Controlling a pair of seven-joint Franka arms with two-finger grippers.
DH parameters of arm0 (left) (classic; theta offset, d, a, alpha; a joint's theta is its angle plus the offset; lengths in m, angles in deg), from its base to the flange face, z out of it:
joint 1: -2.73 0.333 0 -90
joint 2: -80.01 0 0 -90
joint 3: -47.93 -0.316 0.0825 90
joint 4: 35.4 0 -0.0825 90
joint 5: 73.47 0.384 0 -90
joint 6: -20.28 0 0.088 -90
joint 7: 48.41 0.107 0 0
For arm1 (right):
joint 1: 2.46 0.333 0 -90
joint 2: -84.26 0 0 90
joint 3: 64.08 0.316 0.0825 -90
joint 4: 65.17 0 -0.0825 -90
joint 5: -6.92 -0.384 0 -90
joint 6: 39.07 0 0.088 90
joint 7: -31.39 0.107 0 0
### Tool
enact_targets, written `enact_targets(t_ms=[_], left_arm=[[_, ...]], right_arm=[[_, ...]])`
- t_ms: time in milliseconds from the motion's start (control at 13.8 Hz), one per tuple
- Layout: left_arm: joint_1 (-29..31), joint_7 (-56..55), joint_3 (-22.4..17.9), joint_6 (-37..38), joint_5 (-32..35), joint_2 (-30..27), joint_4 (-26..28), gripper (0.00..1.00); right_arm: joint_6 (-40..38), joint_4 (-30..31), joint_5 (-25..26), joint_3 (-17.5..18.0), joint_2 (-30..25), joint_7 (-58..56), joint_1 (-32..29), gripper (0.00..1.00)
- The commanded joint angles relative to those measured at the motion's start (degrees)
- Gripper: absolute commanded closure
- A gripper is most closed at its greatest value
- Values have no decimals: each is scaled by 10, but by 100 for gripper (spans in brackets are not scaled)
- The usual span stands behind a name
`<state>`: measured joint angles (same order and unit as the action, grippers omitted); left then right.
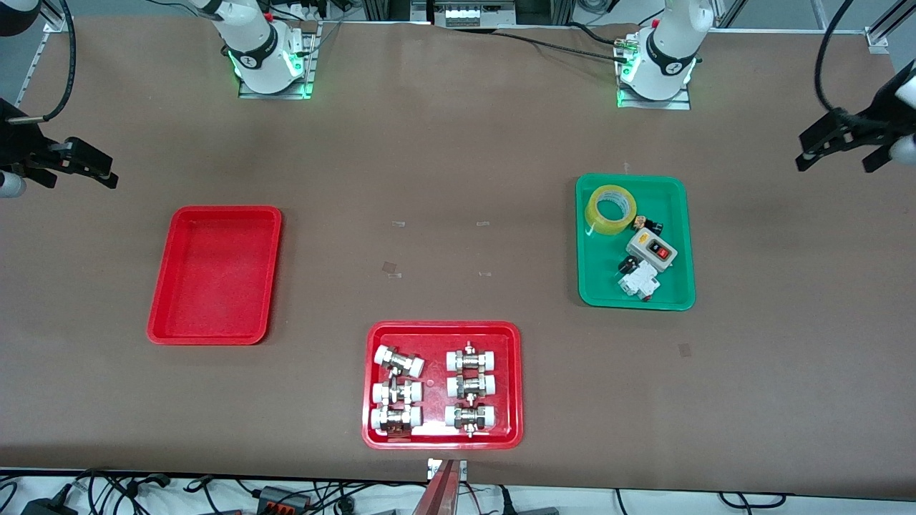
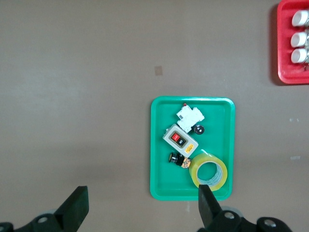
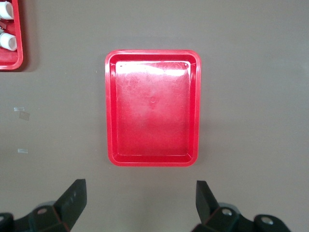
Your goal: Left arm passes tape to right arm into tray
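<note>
Brown bench (image 1: 458,179) up top: tape (image 1: 610,209) sits in the green tray's (image 1: 594,286) 11 o'clock corner, red tray (image 1: 161,315) bare, left pincer (image 1: 839,146) and right pincer (image 1: 75,163) both hovering released over bench ends.

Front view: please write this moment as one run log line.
tape: in green tray | red tray: empty | left pincer: open, moving | right pincer: open, waiting

Green tray (image 1: 587,286) holds switch box (image 1: 652,250) and breaker (image 1: 639,282); fittings tray (image 1: 372,429) nearer the camera.
</note>
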<state>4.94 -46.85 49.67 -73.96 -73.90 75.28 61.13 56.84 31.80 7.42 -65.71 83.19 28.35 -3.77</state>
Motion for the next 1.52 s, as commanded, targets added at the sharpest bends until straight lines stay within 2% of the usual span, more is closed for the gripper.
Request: enact_targets(t_ms=[0, 218, 435, 653, 871, 1306, 1452], left_arm=[[-4, -9, 24, 0, 2, 31, 11, 0], [-4, -49, 45, -21, 1, 50, 72, 0], [-5, -68, 67, -114, -5, 62, 173, 0], [-4, -99, 99, -160, -6, 99, 242, 0], [-4, -148, 130, -257, -6, 127, 330, 0], [-4, -160, 136, -329, -5, 199, 368, 0], [-2, -160, 136, -368, -6, 212, 386, 4]], right_arm=[[2, 5, 6, -1, -1, -6, 2, 0], [-1, 1, 6, -1, 1, -6, 3, 0], [2, -5, 6, -1, 13, -7, 1, 0], [2, -5, 6, -2, 17, -6, -2, 0], [3, -6, 3, -1, 17, -6, -2, 0], [2, -6, 0, -1, 17, -6, 0, 0], [2, -6, -1, -1, 20, -6, -1, 0]])
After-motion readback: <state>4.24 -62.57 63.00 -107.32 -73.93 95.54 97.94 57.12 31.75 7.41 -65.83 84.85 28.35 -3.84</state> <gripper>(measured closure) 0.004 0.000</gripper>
